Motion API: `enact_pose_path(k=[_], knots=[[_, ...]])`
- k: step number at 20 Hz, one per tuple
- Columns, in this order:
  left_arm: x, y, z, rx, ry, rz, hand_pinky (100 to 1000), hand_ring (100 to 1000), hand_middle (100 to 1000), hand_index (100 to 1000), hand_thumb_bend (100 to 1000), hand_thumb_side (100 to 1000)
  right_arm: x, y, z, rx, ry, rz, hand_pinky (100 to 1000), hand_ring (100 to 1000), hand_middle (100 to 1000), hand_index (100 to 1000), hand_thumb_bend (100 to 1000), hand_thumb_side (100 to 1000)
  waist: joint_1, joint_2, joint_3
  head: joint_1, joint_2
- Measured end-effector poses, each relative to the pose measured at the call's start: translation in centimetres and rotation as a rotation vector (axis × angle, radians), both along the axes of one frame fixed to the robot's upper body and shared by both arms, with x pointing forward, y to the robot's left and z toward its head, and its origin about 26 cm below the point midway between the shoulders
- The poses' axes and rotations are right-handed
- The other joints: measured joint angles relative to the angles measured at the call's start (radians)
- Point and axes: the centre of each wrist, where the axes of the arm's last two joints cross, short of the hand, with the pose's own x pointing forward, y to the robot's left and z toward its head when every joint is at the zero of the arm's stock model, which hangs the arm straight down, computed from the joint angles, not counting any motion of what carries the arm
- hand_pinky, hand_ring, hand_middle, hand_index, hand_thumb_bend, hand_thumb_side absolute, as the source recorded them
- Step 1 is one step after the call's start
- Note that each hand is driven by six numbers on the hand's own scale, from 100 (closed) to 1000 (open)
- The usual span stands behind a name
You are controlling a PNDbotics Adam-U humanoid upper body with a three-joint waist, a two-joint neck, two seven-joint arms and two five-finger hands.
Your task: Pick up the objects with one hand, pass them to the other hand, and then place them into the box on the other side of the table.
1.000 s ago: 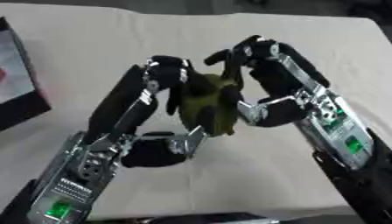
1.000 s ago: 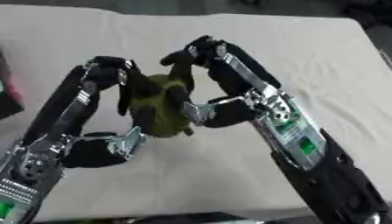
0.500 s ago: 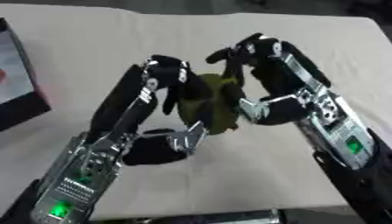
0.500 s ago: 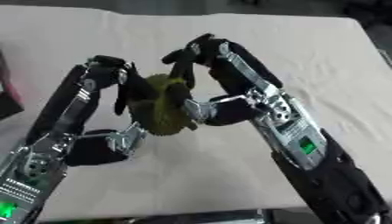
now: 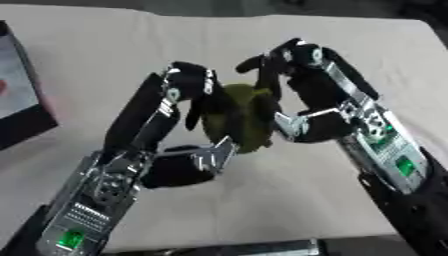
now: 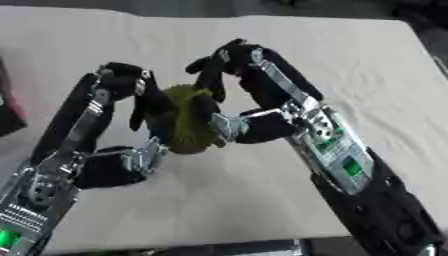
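An olive-green, lumpy object (image 5: 241, 118) is held above the cream tablecloth at the middle of the view, between both hands. My left hand (image 5: 186, 94) comes up from the lower left; its fingers curl over the object's left side and its thumb (image 5: 213, 156) sits under it. My right hand (image 5: 308, 84) comes in from the lower right, with dark fingers (image 6: 213, 71) hooked over the object's top and its thumb (image 5: 296, 125) against the right side. Much of the object is hidden behind the fingers.
A black box (image 5: 19, 114) with a pale inside stands at the left edge of the table. The cream tablecloth (image 5: 131, 45) stretches behind the hands. The table's front edge (image 5: 262, 245) runs along the bottom, under my forearms.
Almost nothing differs. Both hands stay closed round the green object at the same spot; the right hand's fingers have shifted slightly on its top.
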Motion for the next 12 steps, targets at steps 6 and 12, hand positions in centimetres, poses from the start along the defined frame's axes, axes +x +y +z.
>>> enact_pose_path(k=[6, 12], knots=[[-0.04, 0.0, 0.05, -0.005, -0.004, -0.002, 591, 246, 461, 678, 100, 555, 0.03, -0.13, 0.05, 0.027, 0.015, -0.03, 690, 358, 211, 185, 100, 100, 0.0, 0.0, -0.003, 0.001, 0.0], [-0.33, 0.07, 0.32, -0.031, -0.033, -0.015, 638, 362, 699, 855, 100, 329, 0.03, -0.23, 0.04, 0.057, 0.031, -0.064, 676, 352, 208, 183, 100, 100, 0.0, -0.001, -0.003, 0.001, 0.0]])
